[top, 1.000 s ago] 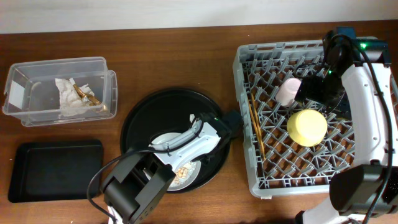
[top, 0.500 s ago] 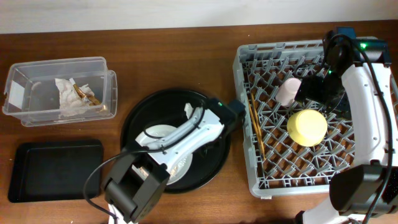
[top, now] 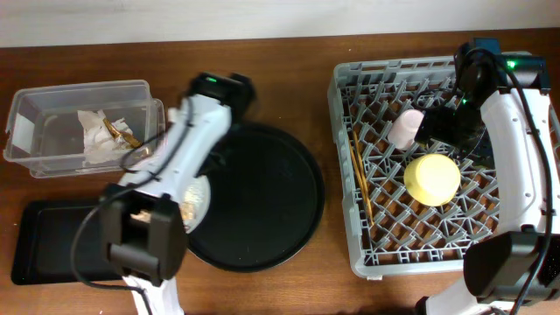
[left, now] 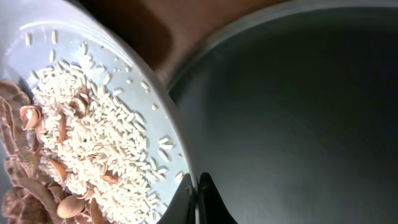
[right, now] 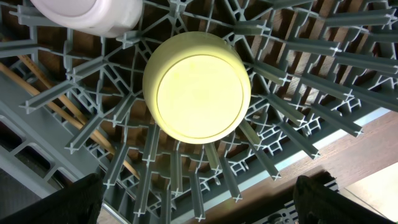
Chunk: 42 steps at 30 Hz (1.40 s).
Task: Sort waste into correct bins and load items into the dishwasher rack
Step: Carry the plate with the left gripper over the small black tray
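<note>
Two thin fingertips of the left gripper [left: 198, 198] are clenched on the rim of the pale grey plate [left: 144, 81]. Only the left wrist view shows this pinch, along with the white rice and brown crumbly food scraps [left: 74, 143] heaped on the plate, beside the large round black tray [left: 292, 112]. Overhead, the arm hides most of the plate, which lies at that tray's left edge, near the shallow black rectangular tray [top: 52, 241] and the clear plastic box [top: 52, 131] holding a crumpled white napkin [top: 98, 142]. The right gripper [right: 204, 202] hangs spread wide and empty above the upturned small yellow bowl [right: 198, 87] in the grey plastic dishwasher rack [top: 350, 87], beside the pink cup [top: 405, 129] and thin wooden chopsticks [top: 359, 179].
</note>
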Tool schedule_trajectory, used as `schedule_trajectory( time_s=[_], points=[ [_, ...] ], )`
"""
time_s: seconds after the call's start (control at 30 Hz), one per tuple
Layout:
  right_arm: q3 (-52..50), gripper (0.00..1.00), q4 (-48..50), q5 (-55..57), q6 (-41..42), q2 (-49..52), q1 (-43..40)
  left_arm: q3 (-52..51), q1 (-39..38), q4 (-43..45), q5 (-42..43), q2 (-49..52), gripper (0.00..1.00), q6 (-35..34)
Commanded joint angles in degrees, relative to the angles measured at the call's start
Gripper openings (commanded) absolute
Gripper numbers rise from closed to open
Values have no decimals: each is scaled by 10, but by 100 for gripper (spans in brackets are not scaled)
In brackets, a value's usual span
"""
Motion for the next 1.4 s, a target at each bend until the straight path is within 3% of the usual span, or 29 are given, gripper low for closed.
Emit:
schedule_trajectory(
  time_s=[0.0,0.3,0.4,0.53,0.73,0.97,1.37],
  points=[
    [2,98,0,11,5,-17,-2,10,85,9,16,-27,1,54],
    [2,98,0,11,5,-17,-2,10,314,39,149,-33,1,174],
    [2,98,0,11,5,-17,-2,10,385,68,259,-33,1,259],
    [2,98,0,11,5,-17,-2,9,456,82,339,-33,1,284],
    [2,98,0,11,5,-17,-2,8,528,86,428,-33,1,348],
    [2,98,0,11,5,-17,-2,5,608,46,633,-33,1,434],
    [2,98,0,11,5,-17,-2,-22,746,-29,792,-33,1,542]
  ],
)
